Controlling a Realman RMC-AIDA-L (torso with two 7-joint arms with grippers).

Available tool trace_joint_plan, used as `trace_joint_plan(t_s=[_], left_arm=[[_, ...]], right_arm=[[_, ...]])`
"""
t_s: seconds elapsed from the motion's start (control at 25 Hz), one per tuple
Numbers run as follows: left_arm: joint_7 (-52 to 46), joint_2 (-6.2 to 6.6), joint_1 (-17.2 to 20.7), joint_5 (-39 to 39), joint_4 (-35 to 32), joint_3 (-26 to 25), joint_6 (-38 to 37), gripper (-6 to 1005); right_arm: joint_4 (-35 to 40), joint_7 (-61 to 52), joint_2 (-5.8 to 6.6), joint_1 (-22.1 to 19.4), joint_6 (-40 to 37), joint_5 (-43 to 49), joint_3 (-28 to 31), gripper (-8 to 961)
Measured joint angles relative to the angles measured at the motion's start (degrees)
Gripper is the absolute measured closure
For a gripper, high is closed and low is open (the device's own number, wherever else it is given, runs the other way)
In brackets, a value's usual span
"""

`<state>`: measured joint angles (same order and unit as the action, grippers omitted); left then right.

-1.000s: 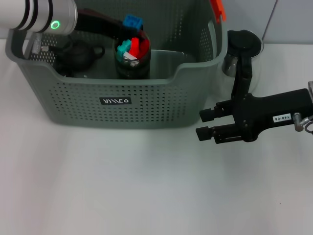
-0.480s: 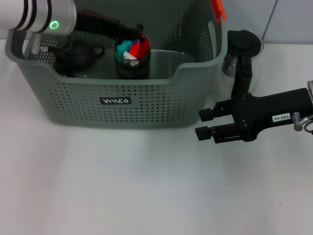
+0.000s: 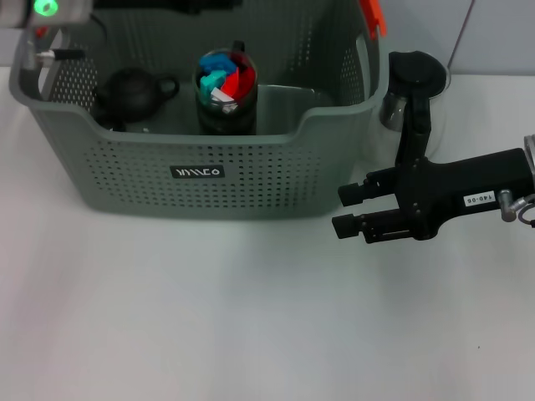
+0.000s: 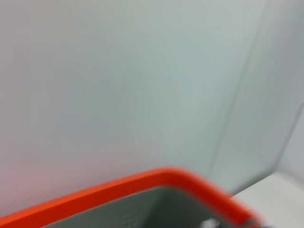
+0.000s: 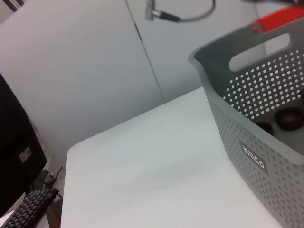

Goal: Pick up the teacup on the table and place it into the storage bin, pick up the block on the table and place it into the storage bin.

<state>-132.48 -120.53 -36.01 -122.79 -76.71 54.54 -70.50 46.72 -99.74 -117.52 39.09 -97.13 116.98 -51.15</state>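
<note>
Left gripper (image 3: pixel 196 4) hangs at the very top of the head view, above the rear of the bin (image 3: pixel 334 113), and so little of it shows that I cannot tell whether it grips anything. Nothing hangs visibly beneath it. The cup (image 3: pixel 226 104) stands upright inside the bin, near the middle, and blocks (image 3: pixel 227 73) in blue, red and teal are piled in its mouth. No cup or block lies on the table (image 3: pixel 251 317). Judging from that, both placements look done, and what is left is the retreat. The left arm should rise straight up and come away over the rim without catching the wall or the orange clip (image 3: pixel 374 17). A dark teapot (image 3: pixel 134 92) sits in the bin just beside the cup, on the left arm's side. Right gripper (image 3: pixel 337 210) rests low over the table near the bin's right front corner, jaws spread and empty. A glass pot with a black lid and handle stands behind it, close to the bin's right wall.
</note>
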Motion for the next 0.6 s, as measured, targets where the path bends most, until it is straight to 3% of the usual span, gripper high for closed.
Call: trace_joint_plan(t_s=[0.04,0.08,0.24,0.28,0.48,0.6], left_arm=[[0.0,0.0,0.0,0.0,0.0,0.0,0.0,386],[0.6,0.59,0.9,6.48,-1.35,-4.19,-6.7,386],[2.54,0.96,1.75,13.68,-0.91,-11.75,-17.92,387],[4.33,1.18,2.68,16.52,0.27,-15.94,-24.76,387],[10.82,1.78,5.7,18.62,3.5,-18.97,-35.4,387],[16.69,1.26,9.05,18.46,5.19,-18.51,-40.79,387]], right_arm=[[0.0,0.0,-0.01,0.04,0.01,0.0,0.0,343],[-0.01,0.0,-0.06,0.07,0.0,0.0,0.0,343],[0.02,-0.01,-0.14,0.1,0.01,0.0,0.0,343],[-0.01,-0.01,-0.17,0.09,0.0,0.0,0.0,343],[-0.25,0.26,-0.37,0.09,-0.56,-0.03,0.0,343],[-0.43,1.24,-0.52,0.12,-1.44,-0.06,0.0,344]])
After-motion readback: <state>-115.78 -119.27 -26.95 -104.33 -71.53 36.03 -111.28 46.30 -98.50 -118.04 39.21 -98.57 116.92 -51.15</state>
